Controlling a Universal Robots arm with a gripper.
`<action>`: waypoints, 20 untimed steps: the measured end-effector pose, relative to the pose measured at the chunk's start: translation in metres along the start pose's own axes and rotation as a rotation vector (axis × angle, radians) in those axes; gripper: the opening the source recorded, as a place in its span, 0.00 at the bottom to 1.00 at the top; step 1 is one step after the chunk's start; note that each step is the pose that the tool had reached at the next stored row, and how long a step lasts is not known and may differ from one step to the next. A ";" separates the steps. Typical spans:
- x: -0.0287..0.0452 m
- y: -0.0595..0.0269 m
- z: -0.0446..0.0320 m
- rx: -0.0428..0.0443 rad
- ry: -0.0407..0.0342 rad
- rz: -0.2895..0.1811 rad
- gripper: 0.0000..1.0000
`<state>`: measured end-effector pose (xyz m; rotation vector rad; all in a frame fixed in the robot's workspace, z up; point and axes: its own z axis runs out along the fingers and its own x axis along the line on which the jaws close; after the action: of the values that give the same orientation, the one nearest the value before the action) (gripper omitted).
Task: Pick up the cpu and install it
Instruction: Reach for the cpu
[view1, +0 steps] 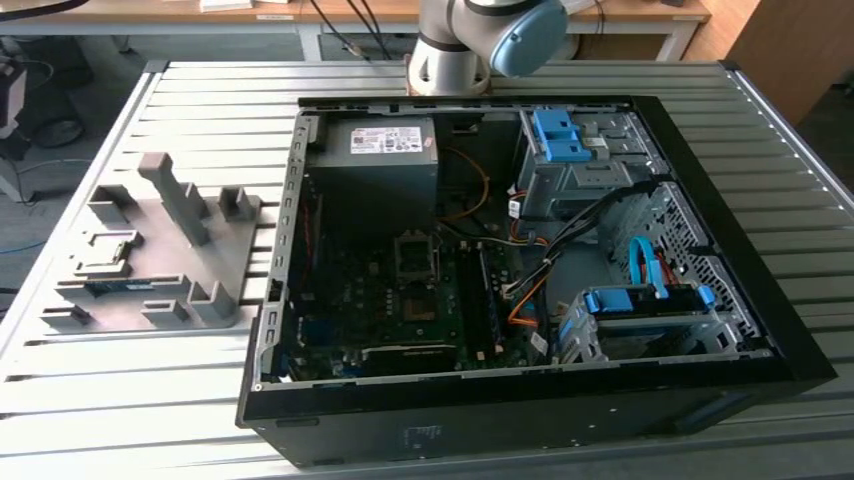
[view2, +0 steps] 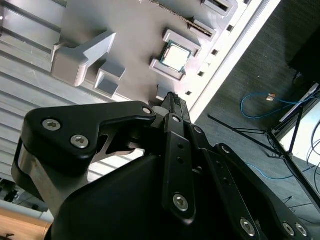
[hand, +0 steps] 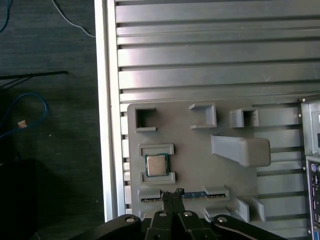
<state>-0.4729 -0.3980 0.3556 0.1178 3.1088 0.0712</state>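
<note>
The cpu (hand: 156, 165) is a small square chip with a silver lid. It lies flat between two brackets of a grey holder plate (hand: 195, 150) on the slatted table. It also shows in the second wrist view as the cpu (view2: 176, 56). My gripper (hand: 172, 193) hangs above the plate, roughly over the chip. Its fingers are pressed together with nothing between them, as the gripper (view2: 170, 98) shows. The motherboard's socket (view1: 416, 258) lies inside the open computer case (view1: 521, 270).
The grey holder plate (view1: 160, 255) stands at the exterior view's left, with a tall post (view1: 174, 195) and several low brackets. The table's edge (hand: 107, 125) runs close beside the plate, with floor and cables beyond. Drive cages (view1: 574, 150) and wires crowd the case's far side.
</note>
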 end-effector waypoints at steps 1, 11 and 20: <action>0.0000 0.0000 0.0000 0.0000 0.0001 0.000 0.10; 0.0001 -0.0002 0.0030 0.0000 -0.0001 0.000 0.10; 0.0003 -0.0005 0.0092 0.0000 -0.0001 0.000 0.10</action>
<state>-0.4729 -0.3981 0.3464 0.1178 3.1088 0.0712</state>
